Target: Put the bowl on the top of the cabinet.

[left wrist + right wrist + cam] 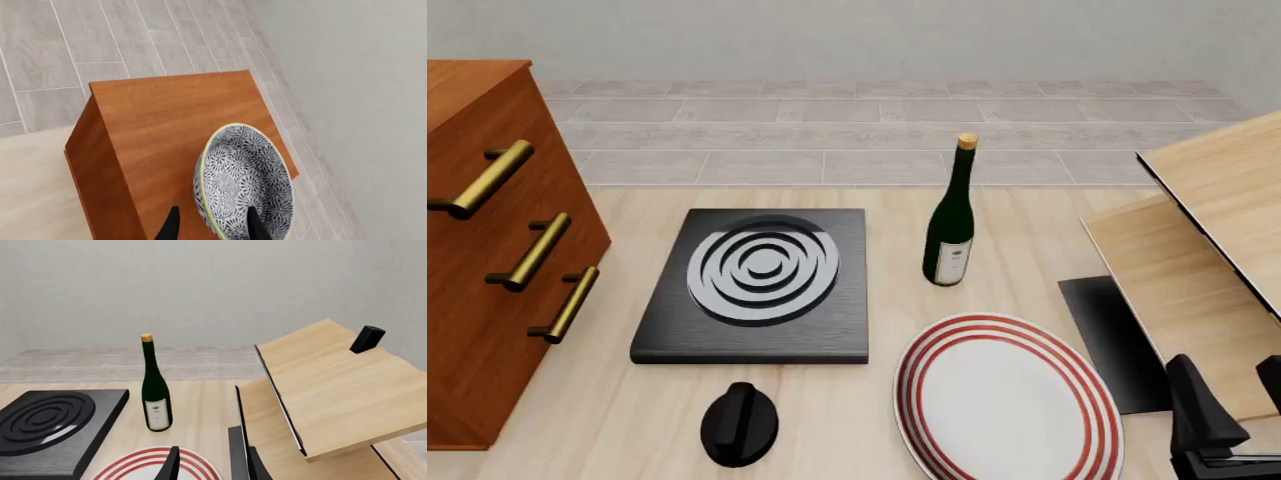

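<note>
Bowl let go, its rim between the open left fingers, upright, opening turned up, resting on the cabinet top. Already seated; wood just beyond and beneath the fingertips, so backing the left gripper away looks to be all that remains. Left arm alone in reach; out of sight in the front view. Right gripper idle, well apart, low over the counter, fingers wide open around nothing. One bowl, one cabinet with three handles, one plate, one bottle, one burner.
</note>
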Tool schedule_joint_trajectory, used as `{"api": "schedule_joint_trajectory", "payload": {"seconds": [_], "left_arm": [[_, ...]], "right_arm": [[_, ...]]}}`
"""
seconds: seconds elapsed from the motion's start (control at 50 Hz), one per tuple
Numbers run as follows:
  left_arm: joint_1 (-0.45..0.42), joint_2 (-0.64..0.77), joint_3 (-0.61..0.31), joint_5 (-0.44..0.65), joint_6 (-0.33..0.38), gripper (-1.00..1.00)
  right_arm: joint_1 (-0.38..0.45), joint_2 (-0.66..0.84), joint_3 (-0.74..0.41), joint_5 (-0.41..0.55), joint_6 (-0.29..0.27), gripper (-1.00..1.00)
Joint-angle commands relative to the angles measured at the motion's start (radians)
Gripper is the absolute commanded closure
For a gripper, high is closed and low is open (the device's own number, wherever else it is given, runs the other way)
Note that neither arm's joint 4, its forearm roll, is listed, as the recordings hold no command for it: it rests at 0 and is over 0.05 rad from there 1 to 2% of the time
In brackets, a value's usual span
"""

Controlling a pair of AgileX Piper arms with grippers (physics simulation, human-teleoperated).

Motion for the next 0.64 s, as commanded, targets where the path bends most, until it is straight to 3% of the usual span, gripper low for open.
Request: {"api": "schedule_joint_trajectory", "payload": {"seconds": [0.02, 0.3, 0.64], "left_arm": [[0.005, -0.065, -0.002, 0.022, -0.006, -1.0], [0.015, -0.162, 0.004, 0.057, -0.03, -1.0], [-0.033, -0.293, 0.019, 0.099, -0.055, -1.0]], "right_arm": [[0.001, 0.0, 0.0, 0.0, -0.001, -1.0], [-0.001, 0.004, -0.001, -0.006, 0.002, -1.0], [-0.002, -0.001, 0.0, -0.005, 0.008, -1.0]]}}
